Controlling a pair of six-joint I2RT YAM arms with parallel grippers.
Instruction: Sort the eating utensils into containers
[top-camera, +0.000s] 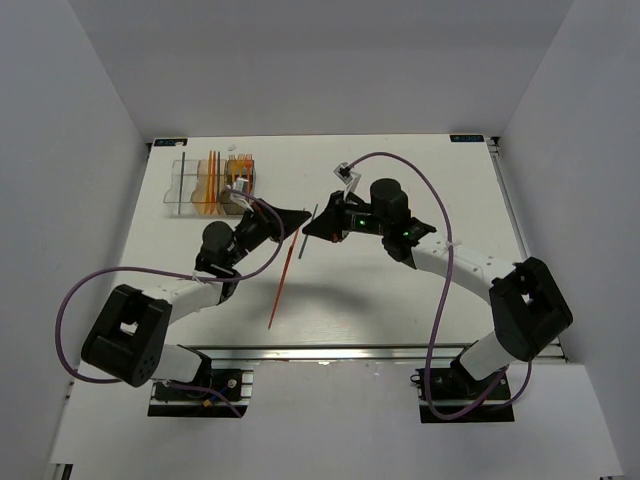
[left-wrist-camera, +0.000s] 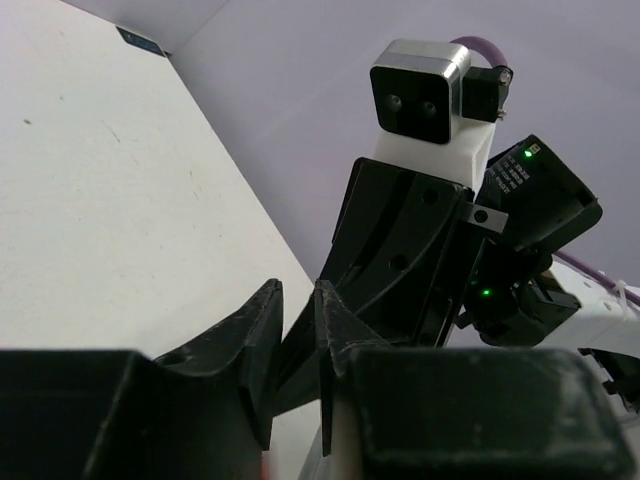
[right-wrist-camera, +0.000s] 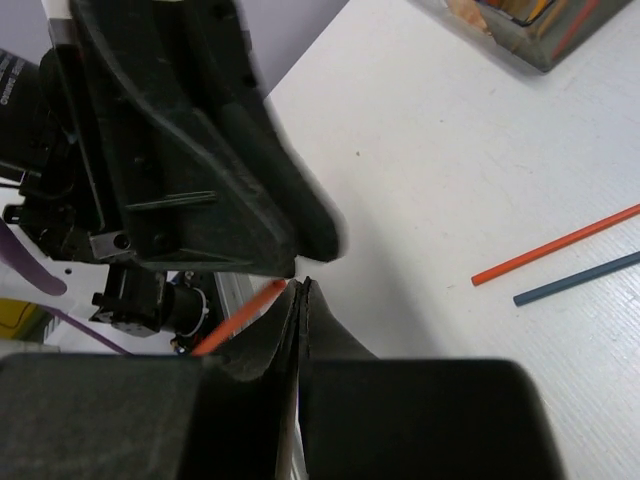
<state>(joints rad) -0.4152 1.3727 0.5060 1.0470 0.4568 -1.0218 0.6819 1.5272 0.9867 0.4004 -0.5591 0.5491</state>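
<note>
While angled inward, left pincer (top-camera: 302, 215) facing right pincer (top-camera: 310, 231)

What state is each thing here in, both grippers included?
left gripper: jaws narrowly apart, nothing seen between them.
right gripper: shut, tips at one end of the long orange-red stick.
long orange-red stick: slanted; whether gripped cannot be told.
dark blue stick: lying flat, loose.
second orange-red stick: lying flat beside it, apart.
containers: upright, open-topped; orange utensils stand in the middle one.
</note>
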